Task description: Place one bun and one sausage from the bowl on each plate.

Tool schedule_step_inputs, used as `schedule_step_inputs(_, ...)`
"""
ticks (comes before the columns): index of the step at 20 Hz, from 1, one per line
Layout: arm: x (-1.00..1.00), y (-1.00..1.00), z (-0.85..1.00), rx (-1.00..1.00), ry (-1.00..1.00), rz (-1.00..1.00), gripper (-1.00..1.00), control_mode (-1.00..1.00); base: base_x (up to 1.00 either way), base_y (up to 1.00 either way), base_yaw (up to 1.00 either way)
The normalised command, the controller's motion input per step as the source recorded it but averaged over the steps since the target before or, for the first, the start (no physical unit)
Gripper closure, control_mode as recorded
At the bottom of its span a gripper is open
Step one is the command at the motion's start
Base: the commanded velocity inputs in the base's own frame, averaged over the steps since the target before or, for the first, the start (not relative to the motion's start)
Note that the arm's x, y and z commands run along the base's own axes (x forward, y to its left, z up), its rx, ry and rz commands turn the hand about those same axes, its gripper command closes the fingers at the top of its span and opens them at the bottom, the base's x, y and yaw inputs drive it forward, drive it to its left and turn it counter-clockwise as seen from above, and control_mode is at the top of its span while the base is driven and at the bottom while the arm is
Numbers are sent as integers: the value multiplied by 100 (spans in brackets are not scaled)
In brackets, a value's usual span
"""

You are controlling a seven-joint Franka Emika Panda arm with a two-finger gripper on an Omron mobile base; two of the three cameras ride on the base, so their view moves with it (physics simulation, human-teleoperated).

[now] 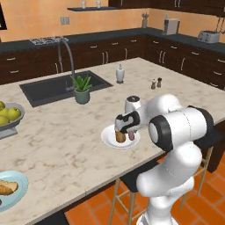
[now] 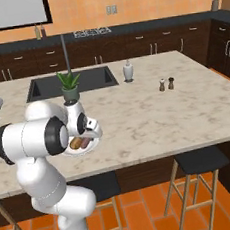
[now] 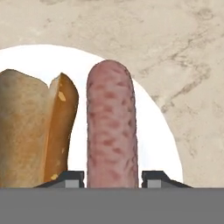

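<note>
Claw: two-finger gripper low over the small round white plate, dark tips either side of the slim pinkish-brown sausage; jaws narrow, right at the sausage's flanks. Gripping or just letting go: can't tell.
Sausage: betw. the tips, running straight ahead of the claw, lying on the white plate.
Bun: short golden-tan hot-dog bun just beside the claw to one side, on the same plate, parallel to the sausage, thin gap betw. them.
Plate no. 2: pale blue round plate well away from the claw, at the marble counter edge, w/ a tan bun on it; a sausage there, can't tell.
Further out: grey footed bowl of yellow-green fruit, potted plant, dark sink, all far off.
Risk: if the tips cling as the claw rises, sausage may lift, then roll off the rim, since it's round and lies near the plate edge. Sideways drift while low could knock the bun.
</note>
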Motion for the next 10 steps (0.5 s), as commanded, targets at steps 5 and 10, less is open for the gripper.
schedule_step_inputs(5, 0, 23, 53, 0, 0, -4, -100, -100, 0, 0, 0)
schedule_step_inputs(10, -68, -27, 97, 10, -23, -2, -100, -100, 0, 0, 0)
